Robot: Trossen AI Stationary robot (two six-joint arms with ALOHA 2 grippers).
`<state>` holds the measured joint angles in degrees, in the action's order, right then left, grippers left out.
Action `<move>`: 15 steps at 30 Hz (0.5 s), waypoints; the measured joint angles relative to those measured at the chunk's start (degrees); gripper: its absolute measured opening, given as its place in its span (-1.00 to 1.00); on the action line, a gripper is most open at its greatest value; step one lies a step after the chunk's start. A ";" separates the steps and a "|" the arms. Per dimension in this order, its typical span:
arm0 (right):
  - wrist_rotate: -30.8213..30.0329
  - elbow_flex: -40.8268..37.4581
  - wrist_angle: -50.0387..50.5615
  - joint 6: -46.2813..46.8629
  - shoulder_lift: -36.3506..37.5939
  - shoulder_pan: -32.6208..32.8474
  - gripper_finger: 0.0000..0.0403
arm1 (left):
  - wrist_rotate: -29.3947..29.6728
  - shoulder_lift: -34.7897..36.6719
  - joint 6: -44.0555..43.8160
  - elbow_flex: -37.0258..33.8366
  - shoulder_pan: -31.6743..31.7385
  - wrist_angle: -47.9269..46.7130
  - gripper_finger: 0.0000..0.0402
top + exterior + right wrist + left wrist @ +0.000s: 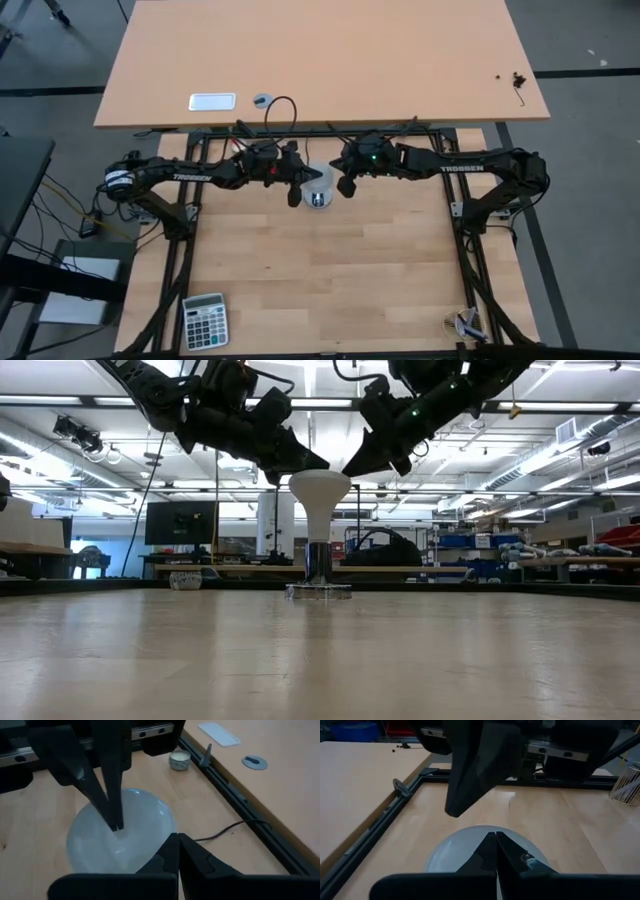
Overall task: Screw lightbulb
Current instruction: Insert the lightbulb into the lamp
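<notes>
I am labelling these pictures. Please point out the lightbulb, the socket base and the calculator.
lightbulb (320,486): low view, on its white dome.
socket base (318,591): low view, on its flat metal foot.
calculator (205,321): high view, on its keypad.

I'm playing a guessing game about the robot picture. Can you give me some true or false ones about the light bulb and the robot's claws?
1. The lightbulb stands upright in the socket, dome on top. True.
2. The left gripper is wide open. False: its fingers are shut, tips by the dome.
3. The right gripper is shut too, at the dome's other side. True.
4. The calculator lies right beside the bulb. False: it sits far off, near the table's front left corner.
5. The bulb lies on its side on the table. False: it stands straight up.
</notes>
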<state>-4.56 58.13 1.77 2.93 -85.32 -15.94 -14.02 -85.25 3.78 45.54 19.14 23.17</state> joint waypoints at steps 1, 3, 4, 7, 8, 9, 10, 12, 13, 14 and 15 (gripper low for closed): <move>0.01 0.00 -0.06 -0.10 0.00 0.01 -0.94 | 0.00 0.00 -0.22 0.00 0.02 -0.03 -1.00; 0.03 0.00 0.06 -0.25 0.00 0.04 -0.94 | 0.53 0.20 -0.41 0.00 0.09 -0.28 -1.00; 0.05 0.00 0.16 -0.42 0.00 0.04 -0.94 | 0.69 0.20 -0.41 -0.01 0.21 -0.25 -1.00; 0.07 0.00 0.26 -0.52 0.00 0.02 -0.94 | 0.70 0.20 -0.55 -0.02 0.77 -0.23 -1.00; 0.07 0.00 0.42 -0.54 0.00 0.00 -0.94 | 0.70 0.20 -0.80 -0.02 1.01 -0.21 -1.00; 0.07 0.00 0.58 -0.54 0.00 0.00 -0.94 | 0.69 0.20 -1.01 -0.02 1.20 -0.25 -1.00; 0.07 0.00 0.68 -0.54 0.00 0.00 -0.94 | 0.68 0.20 -1.13 -0.02 1.45 -0.24 -1.00; 0.07 0.00 0.59 -0.56 0.00 -0.02 -0.94 | 0.69 0.20 -1.47 -0.02 1.76 -0.15 -1.00; 0.08 0.00 0.53 -0.58 0.02 -0.15 -0.94 | 0.70 0.20 -1.64 -0.02 1.84 -0.07 -1.00; 0.12 0.01 0.53 -0.58 0.02 -0.29 -0.94 | 0.71 0.20 -1.69 -0.02 1.85 -0.01 -1.00; 0.13 0.02 0.67 -0.58 0.02 -0.51 -0.94 | 0.75 0.20 -1.67 -0.02 1.85 -0.01 -1.00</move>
<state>-4.43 58.15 2.44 2.35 -85.30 -16.46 -13.27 -85.06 2.11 45.52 20.99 23.16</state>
